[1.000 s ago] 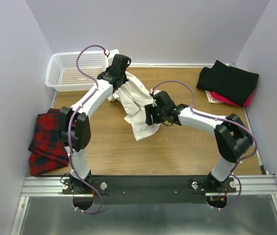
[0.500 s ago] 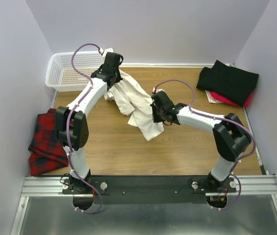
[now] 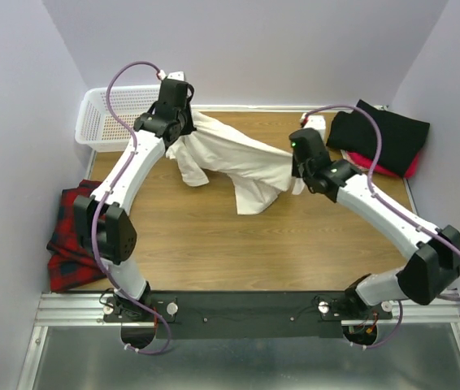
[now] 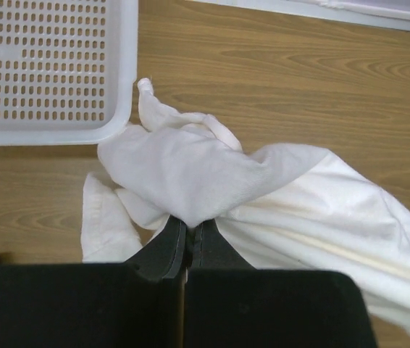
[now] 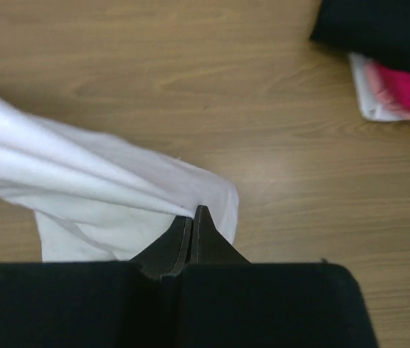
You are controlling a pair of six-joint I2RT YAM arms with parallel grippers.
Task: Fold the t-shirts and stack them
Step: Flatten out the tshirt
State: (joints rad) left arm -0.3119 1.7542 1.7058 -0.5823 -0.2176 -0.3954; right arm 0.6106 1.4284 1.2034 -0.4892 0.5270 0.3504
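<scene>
**White shirt held up between two pincers**

Seen from above, the white shirt (image 3: 242, 162) is stretched between both arms over the far half of the table (image 3: 214, 244). Its long way runs from left to right. The left pincer (image 3: 181, 134) is shut on the left end, close to the basket (image 3: 88, 122). The right pincer (image 3: 297, 166) is shut on the right end, near the black shirt (image 3: 380, 130) and the red shirt (image 3: 376, 165) under it. A loose part of the white shirt hangs down in the middle. Bare wood is seen nearer the arm bases, so room for laying the shirt flat is judged to be there. A checked cloth (image 3: 75, 236) is draped over the left edge.

From the left wrist, the jaws are seen pressed together on a bunched fold. The shirt runs off to the right, and the basket corner lies just past the fold.

From the right wrist, the jaws are seen together on a thin edge. The shirt runs off to the left, and the black and red pile is kept well apart, at the far right.
</scene>
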